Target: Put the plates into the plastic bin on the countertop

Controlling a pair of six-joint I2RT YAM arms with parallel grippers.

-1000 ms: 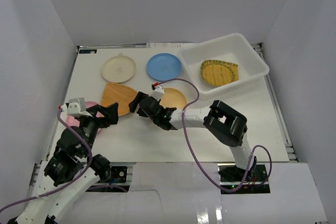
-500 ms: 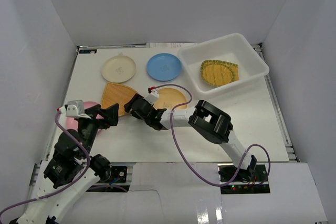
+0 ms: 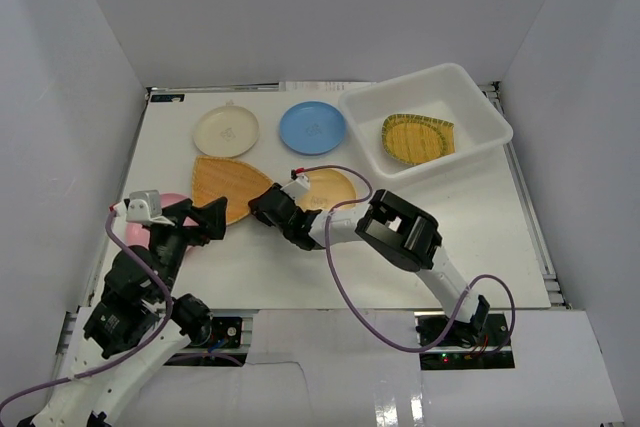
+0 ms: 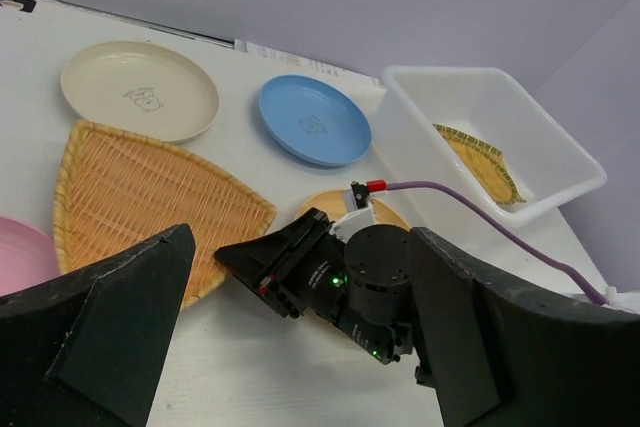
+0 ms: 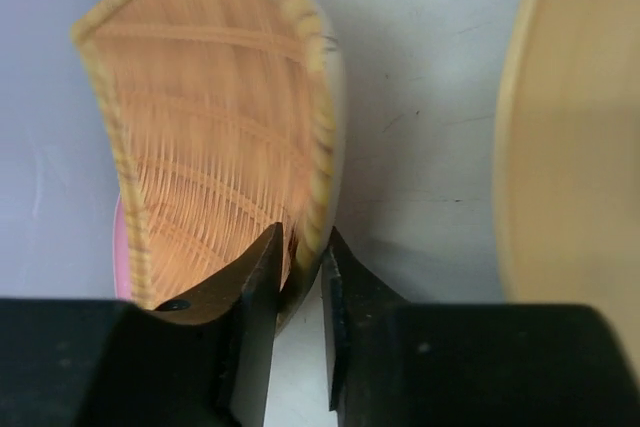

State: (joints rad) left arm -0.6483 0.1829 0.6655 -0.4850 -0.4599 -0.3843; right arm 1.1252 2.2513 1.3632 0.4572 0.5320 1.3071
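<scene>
One of six pieces is home: a woven tray (image 3: 417, 138) lies in the bin (image 3: 420, 102). The other five are out on the bench (image 3: 480, 237), all to the left of the bin.

The blue plate (image 3: 312, 127) sits just beside the bin's left wall, and the cream plate (image 3: 226, 131) is farther out along the same line. The orange plate (image 3: 335, 187) lies near the bin's near-left corner. The fan tray (image 3: 225, 183) is beyond it, farther from the bin. The pink plate (image 4: 20, 252) is the farthest from the bin, partly hidden under the left arm.

The fan tray looks to be the piece in hand. The right gripper (image 5: 297, 259) is clamped on its rim at the corner nearest the bin, one finger above the weave and one below. From above the tray seems to lie on the bench, so I judge the lift not yet made, though the wrist view cannot settle it.

The left gripper (image 3: 200, 215) hovers on the far side of the fan tray from the bin, jaws wide apart and holding nothing.

What is left, then, is to carry this tray to the bin and then move four plates.
</scene>
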